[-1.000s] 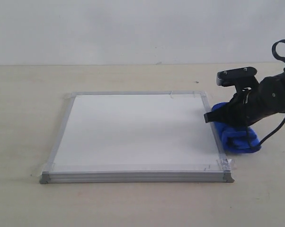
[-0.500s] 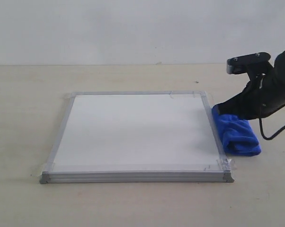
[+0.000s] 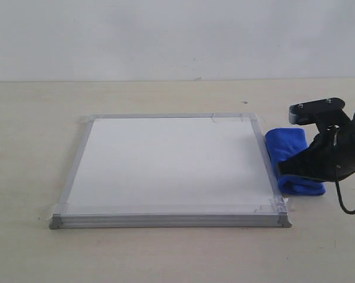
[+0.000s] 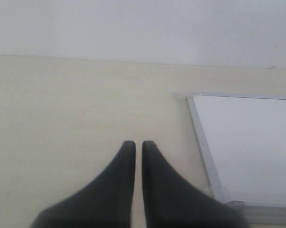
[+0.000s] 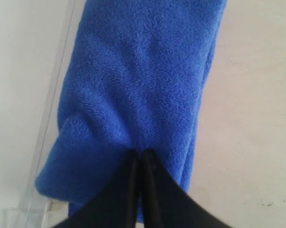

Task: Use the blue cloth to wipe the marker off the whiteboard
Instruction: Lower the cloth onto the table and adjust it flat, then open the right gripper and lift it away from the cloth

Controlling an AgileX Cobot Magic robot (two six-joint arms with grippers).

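The whiteboard (image 3: 171, 159) lies flat on the table, and I see no marker line on its white face. Just off its right edge lies the blue cloth (image 3: 289, 147), a folded oblong bundle on the table. My right gripper (image 3: 280, 171) hovers over the cloth's near half. In the right wrist view its jaws (image 5: 139, 153) are shut, tips right over the cloth (image 5: 143, 80), with nothing pinched between them. My left gripper (image 4: 138, 143) is shut over bare table, to the left of the board's corner (image 4: 190, 97); it is out of the exterior view.
Clear tape holds the board's corners (image 3: 278, 206) to the pale wooden table (image 3: 166, 253). A black cable (image 3: 345, 206) loops down from the right arm. A plain white wall (image 3: 166, 35) stands behind the table.
My right gripper left the cloth's far end, swung right, then came toward the near end and lower. The cloth now lies straighter along the board's edge.
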